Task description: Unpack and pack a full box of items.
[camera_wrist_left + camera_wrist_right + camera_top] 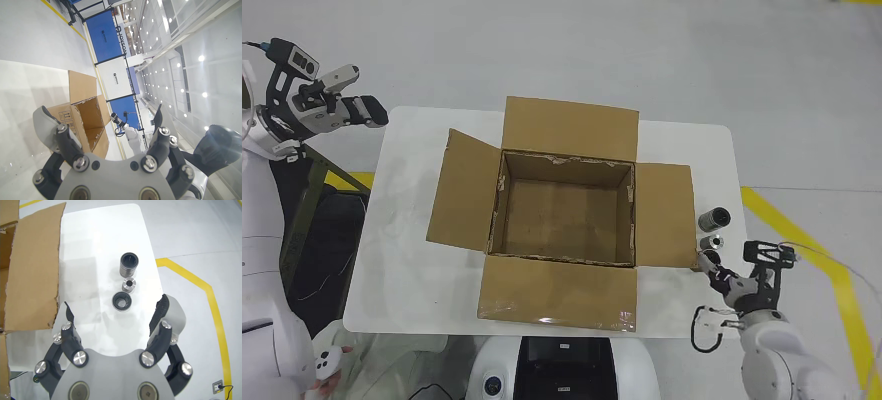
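Here — box (564, 215), white table (402, 250), yellow lines (189, 275)

Your white bench (402, 200) carries an open cardboard box (560, 290) with its four flaps spread outward. It sits just to the left of your right end effector (115, 298). Straight ahead of that end effector, three metal parts stand upright in a row on the bare bench top. Nearest is a black ring (121, 301), a small silver bush (129, 285) is just beyond it, and a taller steel sleeve (129, 264) is farthest, close behind the bush.
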Robot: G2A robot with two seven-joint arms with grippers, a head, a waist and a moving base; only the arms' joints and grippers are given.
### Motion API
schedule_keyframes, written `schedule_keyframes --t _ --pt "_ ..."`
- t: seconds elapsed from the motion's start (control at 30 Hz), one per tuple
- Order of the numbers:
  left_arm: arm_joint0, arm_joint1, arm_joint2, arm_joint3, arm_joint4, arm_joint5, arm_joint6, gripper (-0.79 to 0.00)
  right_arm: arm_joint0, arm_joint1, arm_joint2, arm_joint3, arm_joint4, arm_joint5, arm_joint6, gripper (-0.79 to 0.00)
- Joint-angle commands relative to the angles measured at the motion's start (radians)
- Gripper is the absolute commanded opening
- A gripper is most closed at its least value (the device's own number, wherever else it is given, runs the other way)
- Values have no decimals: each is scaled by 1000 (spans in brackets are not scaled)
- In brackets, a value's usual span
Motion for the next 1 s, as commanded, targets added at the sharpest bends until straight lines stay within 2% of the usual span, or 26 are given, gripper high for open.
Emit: schedule_keyframes --t 0.0,0.97 --pt "0 0 0 0 0 0 0 0 21 0 -11 33 6 -2 10 0" --pt "0 0 0 0 0 0 0 0 238 1 -43 358 98 -38 70 0"
